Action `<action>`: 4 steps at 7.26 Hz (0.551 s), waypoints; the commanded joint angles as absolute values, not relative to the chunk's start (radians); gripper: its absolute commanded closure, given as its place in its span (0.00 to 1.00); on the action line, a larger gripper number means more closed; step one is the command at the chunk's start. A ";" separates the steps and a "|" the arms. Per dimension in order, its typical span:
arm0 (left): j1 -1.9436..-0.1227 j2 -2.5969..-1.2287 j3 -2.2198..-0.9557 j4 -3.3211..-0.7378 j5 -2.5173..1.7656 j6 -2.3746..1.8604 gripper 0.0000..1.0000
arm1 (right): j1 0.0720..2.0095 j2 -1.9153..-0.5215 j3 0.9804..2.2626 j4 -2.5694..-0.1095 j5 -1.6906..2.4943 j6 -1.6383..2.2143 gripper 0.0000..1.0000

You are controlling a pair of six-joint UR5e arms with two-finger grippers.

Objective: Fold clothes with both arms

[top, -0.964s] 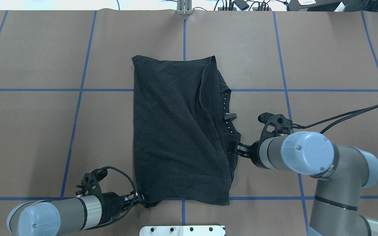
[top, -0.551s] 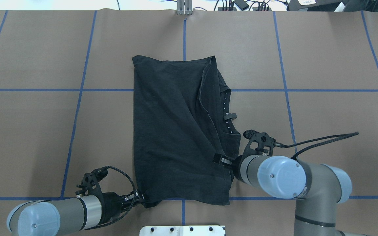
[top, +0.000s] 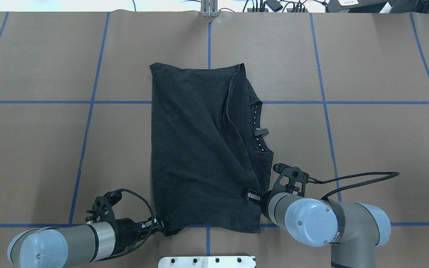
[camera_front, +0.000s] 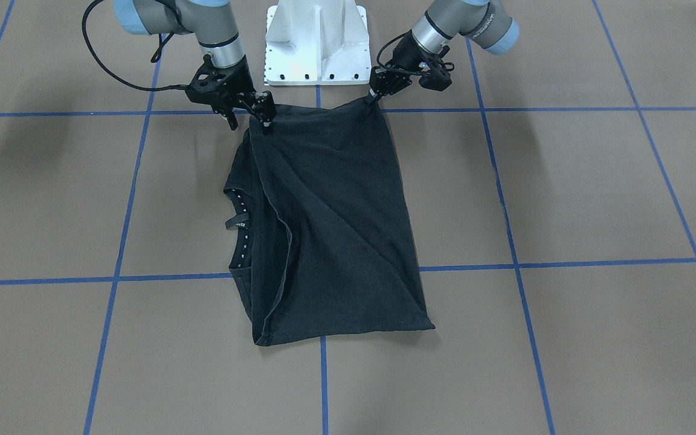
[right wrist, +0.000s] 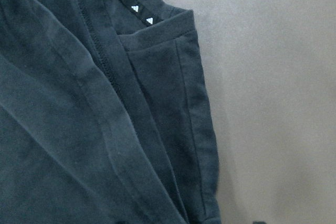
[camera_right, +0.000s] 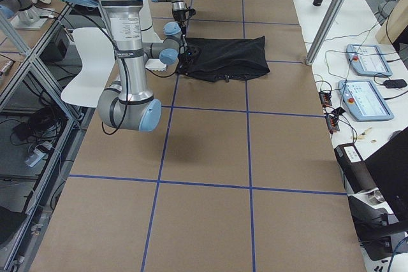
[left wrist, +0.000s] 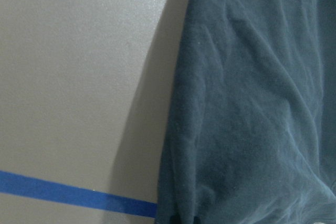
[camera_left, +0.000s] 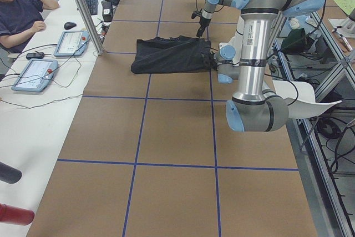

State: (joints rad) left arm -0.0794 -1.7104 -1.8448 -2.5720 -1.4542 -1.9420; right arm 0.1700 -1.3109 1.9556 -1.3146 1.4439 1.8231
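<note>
The black T-shirt (top: 199, 149) (camera_front: 336, 229) lies folded lengthwise on the brown table, its collar with small white dots showing along the right edge. My left gripper (top: 161, 225) (camera_front: 373, 95) is shut on the shirt's near left corner; the left wrist view shows the cloth (left wrist: 252, 103) running into its closed tips. At the near right edge, my right gripper (top: 257, 198) (camera_front: 249, 124) stands open. One finger is over the cloth (right wrist: 79, 103) and the other over bare table. The logo is hidden.
The white pedestal base (camera_front: 316, 42) (top: 207, 261) stands just behind the shirt's near edge. Blue tape lines (top: 88, 123) grid the table. A person (camera_left: 19, 18) sits at the side bench with control pendants (camera_left: 36, 73) beyond an aluminium post (camera_left: 83, 9).
My right arm has moved along the shirt's right edge toward the robot, from beside the collar to the near right corner. The left arm and the shirt have stayed still.
</note>
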 commanded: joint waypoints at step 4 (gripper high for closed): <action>-0.080 -1.710 -1.845 -2.572 -1.454 -1.942 1.00 | 0.166 -1.308 1.947 -1.315 1.440 1.819 0.78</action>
State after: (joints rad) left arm -0.0792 -1.7104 -1.8454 -2.5724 -1.4542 -1.9420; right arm 0.1655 -1.3080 1.9466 -1.3139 1.4402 1.8211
